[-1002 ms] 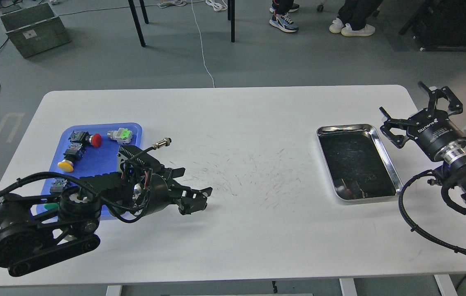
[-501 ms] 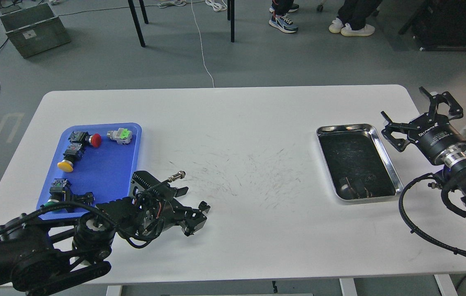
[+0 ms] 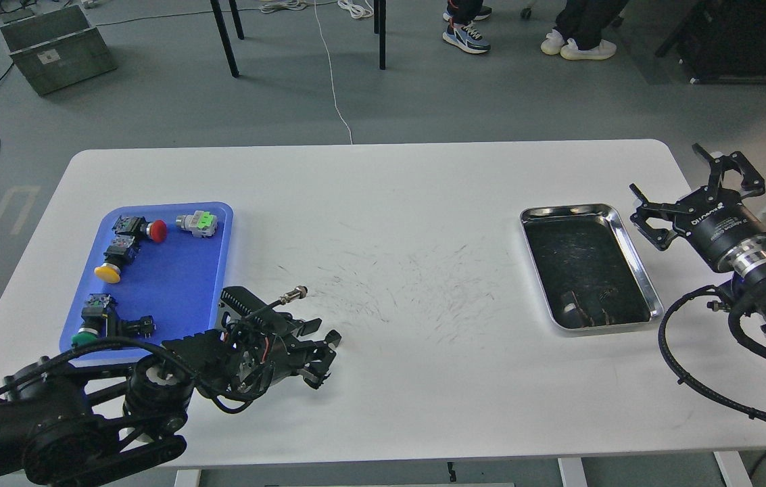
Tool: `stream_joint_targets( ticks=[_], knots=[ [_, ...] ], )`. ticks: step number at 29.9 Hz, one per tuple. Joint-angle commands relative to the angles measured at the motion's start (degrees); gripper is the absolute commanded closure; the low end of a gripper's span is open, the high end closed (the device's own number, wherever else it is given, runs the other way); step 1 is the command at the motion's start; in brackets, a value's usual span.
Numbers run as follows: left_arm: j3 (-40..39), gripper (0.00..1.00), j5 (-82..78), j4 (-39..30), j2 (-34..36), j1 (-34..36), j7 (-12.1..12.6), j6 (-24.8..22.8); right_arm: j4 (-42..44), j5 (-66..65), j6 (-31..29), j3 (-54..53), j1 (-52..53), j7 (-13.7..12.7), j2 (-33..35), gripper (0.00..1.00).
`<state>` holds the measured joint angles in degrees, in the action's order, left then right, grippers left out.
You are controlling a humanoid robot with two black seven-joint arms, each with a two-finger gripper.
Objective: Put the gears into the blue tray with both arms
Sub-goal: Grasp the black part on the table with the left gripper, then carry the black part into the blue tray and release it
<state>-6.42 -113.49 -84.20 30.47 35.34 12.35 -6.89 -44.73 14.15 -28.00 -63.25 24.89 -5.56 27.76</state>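
Observation:
The blue tray (image 3: pixel 173 284) lies at the table's left. At its near end a small black piece (image 3: pixel 141 326), which looks like a gear, lies beside a green-capped button (image 3: pixel 87 327). My left gripper (image 3: pixel 324 357) rests low over the table just right of the tray's near corner, its fingers apart and nothing between them. My right gripper (image 3: pixel 666 169) hovers open and empty just right of the steel tray (image 3: pixel 636 253). Dark bits at that tray's near end (image 3: pixel 579 308) are too small to tell from reflections.
In the blue tray also sit a red-capped button (image 3: pixel 156 230), a grey part with green top (image 3: pixel 199 222) and a yellow-capped button (image 3: pixel 109 270). The table middle is scuffed. A cable plug (image 3: pixel 296 292) sticks up from my left wrist.
My left arm has pulled back off the blue tray toward the near edge, uncovering the green-capped button and the black piece. My right gripper has drifted slightly right.

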Motion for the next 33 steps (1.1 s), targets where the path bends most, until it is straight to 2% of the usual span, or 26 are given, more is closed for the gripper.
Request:
stream_joint_targets(
  ticks=[1, 3, 5, 10, 21, 23, 27, 33],
  knots=[
    [0.01, 0.82, 0.11, 0.00, 0.20, -0.18, 0.04, 0.04, 0.00, 0.00, 0.00, -0.11, -0.02, 0.02, 0.01, 0.01],
    [-0.08, 0.91, 0.20, -0.09, 0.29, -0.71, -0.04, 0.04, 0.00, 0.00, 0.00, -0.03, -0.02, 0.02, 0.01, 0.01],
    [-0.17, 0.93, 0.37, -0.09, 0.46, -0.80, -0.13, 0.12, 0.00, 0.00, 0.00, -0.11, -0.02, 0.02, 0.01, 0.01],
    [-4.55, 0.93, 1.16, -1.58, 1.86, -0.71, -0.75, 0.83, -0.18, 0.00, 0.00, -0.20, -0.02, 0.02, 0.01, 0.01],
    [-20.19, 0.93, 13.89, -7.03, 15.48, -0.53, -1.10, 1.09, -0.71, 0.09, 0.00, -0.29, 0.07, -0.06, 0.01, 0.01],
    [-21.78, 0.92, 18.45, -6.77, 16.72, -0.97, -1.19, 2.75, -0.71, 0.09, 0.00, -0.12, 0.07, 0.02, 0.01, 0.01],
    [-21.79, 0.92, 28.83, -6.24, 17.86, -3.08, -1.63, 9.69, -0.62, 0.00, 0.00, 0.24, 0.07, -0.06, -0.08, 0.01],
    [-22.14, 0.92, 33.67, -6.07, 17.52, -7.03, -1.89, 11.72, -0.36, 0.00, 0.00, 0.24, 0.33, -0.06, 0.01, 0.01]
  ],
)
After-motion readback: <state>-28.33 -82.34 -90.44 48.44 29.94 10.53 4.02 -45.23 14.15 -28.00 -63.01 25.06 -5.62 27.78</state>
